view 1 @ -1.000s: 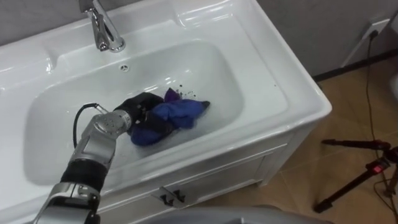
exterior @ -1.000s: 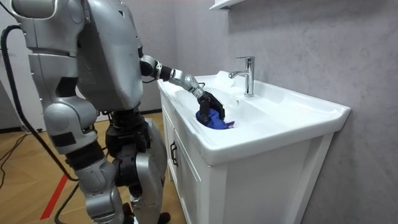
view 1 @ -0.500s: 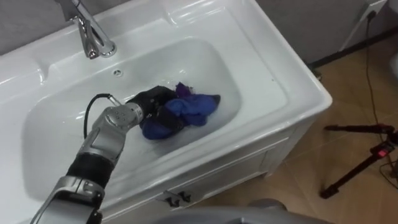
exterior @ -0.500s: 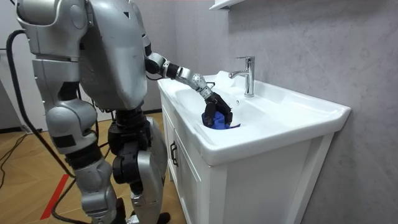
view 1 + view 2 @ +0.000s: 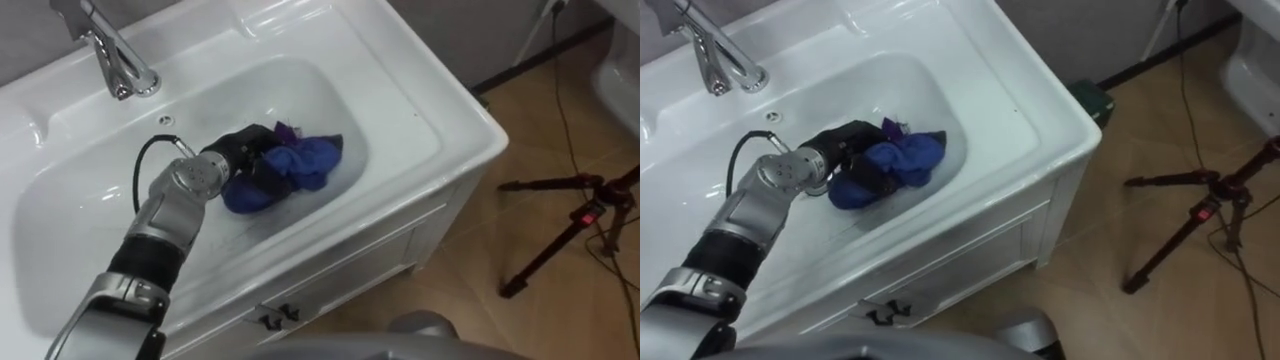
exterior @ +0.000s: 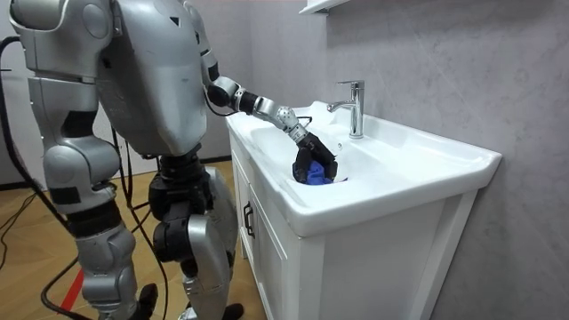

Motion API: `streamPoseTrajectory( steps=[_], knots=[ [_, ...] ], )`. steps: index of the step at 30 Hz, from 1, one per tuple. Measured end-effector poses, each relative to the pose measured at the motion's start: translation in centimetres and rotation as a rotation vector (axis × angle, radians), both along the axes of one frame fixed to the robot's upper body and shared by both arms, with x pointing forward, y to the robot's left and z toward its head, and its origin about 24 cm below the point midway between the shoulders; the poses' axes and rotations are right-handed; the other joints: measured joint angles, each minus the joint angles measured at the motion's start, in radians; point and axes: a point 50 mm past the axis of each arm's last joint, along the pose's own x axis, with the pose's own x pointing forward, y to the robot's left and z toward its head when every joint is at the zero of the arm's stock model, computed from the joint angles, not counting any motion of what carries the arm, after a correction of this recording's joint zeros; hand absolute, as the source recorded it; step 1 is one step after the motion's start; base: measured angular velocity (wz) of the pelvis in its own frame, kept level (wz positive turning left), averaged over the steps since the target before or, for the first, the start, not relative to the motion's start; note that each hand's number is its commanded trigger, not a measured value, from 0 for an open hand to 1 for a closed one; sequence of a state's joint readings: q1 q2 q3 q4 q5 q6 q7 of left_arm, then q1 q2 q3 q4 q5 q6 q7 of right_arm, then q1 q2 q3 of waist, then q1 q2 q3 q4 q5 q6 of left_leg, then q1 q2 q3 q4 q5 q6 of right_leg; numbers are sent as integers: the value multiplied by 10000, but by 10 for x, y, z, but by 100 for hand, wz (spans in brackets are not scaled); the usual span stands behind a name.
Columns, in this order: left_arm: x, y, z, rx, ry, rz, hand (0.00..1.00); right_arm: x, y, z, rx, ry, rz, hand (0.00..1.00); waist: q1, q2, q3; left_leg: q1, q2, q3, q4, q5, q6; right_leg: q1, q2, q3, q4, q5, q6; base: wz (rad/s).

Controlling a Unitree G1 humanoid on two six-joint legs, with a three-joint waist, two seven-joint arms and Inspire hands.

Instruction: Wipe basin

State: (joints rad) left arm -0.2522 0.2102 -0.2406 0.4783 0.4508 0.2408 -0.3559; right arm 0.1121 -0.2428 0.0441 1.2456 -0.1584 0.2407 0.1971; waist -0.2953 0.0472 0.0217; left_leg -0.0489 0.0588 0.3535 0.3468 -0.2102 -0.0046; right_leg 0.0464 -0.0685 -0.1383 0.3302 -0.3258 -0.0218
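Left hand [image 5: 238, 162] low in basin [image 5: 420, 95], fingers [image 5: 258, 152] curled into bunched blue cloth [image 5: 303, 163] at its 3 o'clock, likely pressing it down to scrub. Tap [image 5: 112, 62] at 11 o'clock.

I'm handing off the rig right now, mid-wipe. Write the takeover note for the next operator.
Left robot hand: down in the basin, shut on the bunched blue cloth.
Cloth: on the basin floor, right of centre, to the right of the faucet.
Done: cloth gripped and in contact with the basin.
Left: sweep the floor and walls; which parts are already wiped cannot be told.
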Motion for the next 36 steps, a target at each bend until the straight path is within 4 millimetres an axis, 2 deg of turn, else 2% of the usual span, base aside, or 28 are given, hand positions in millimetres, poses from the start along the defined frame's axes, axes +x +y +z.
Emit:
streamPoseTrajectory(
  steps=[5,9,12,14,16,17,20,21,29,32,36],
  knots=[
    [9,1,3,610,-384,-237,100,4,1,0,32,-108,66,0,39,-125,4,-155,63,33,79,48,77,-204,41,1,186,20,-43,0],
    [18,5,12,1848,-936,-606,100,10,3,-1,88,-251,144,0,52,-190,3,-514,316,319,442,37,87,-598,131,104,382,76,-129,-12],
    [27,8,16,2961,-1250,-807,100,9,4,-1,43,-260,132,0,49,-281,42,-629,448,345,630,34,89,-685,221,162,460,106,-180,-10],
    [30,13,14,3565,-1385,-701,100,4,3,-1,-23,-184,-6,0,65,-315,29,-630,529,455,650,31,88,-785,341,407,508,134,-204,-23],
    [33,20,15,4267,-1673,-482,100,5,3,-1,-103,-222,-53,0,69,-314,27,-705,683,613,653,31,87,-1001,423,491,603,204,-294,-30],
    [34,22,15,4441,-1750,-457,100,5,2,-1,-122,-235,-56,0,65,-317,28,-738,687,657,654,31,86,-1086,433,516,672,203,-306,-17],
    [40,28,17,5177,-2069,-342,100,3,1,0,-177,-283,-227,0,18,-312,22,-1027,745,658,848,31,88,-1470,470,566,974,179,-365,-7],
    [41,30,17,5398,-2157,-273,100,2,1,0,-188,-257,-237,0,-1,-322,24,-1140,855,664,1008,24,89,-1554,498,564,1057,174,-382,0],
    [43,49,16,6977,-2416,-238,100,3,-1,0,-426,-409,-236,0,-29,-299,26,-1573,1227,729,1569,-98,7,-1945,784,611,1382,214,-565,-6],
    [41,57,14,7337,-2416,-97,100,8,-1,0,-417,-685,-144,0,-16,-265,38,-1698,1358,725,1717,-106,-8,-2049,873,626,1440,253,-638,-3],
    [39,62,11,7620,-2371,-54,100,17,-1,1,-414,-1155,-197,0,9,-228,49,-1675,1404,770,1737,-103,-17,-2050,905,664,1441,261,-656,-3]
  ],
)
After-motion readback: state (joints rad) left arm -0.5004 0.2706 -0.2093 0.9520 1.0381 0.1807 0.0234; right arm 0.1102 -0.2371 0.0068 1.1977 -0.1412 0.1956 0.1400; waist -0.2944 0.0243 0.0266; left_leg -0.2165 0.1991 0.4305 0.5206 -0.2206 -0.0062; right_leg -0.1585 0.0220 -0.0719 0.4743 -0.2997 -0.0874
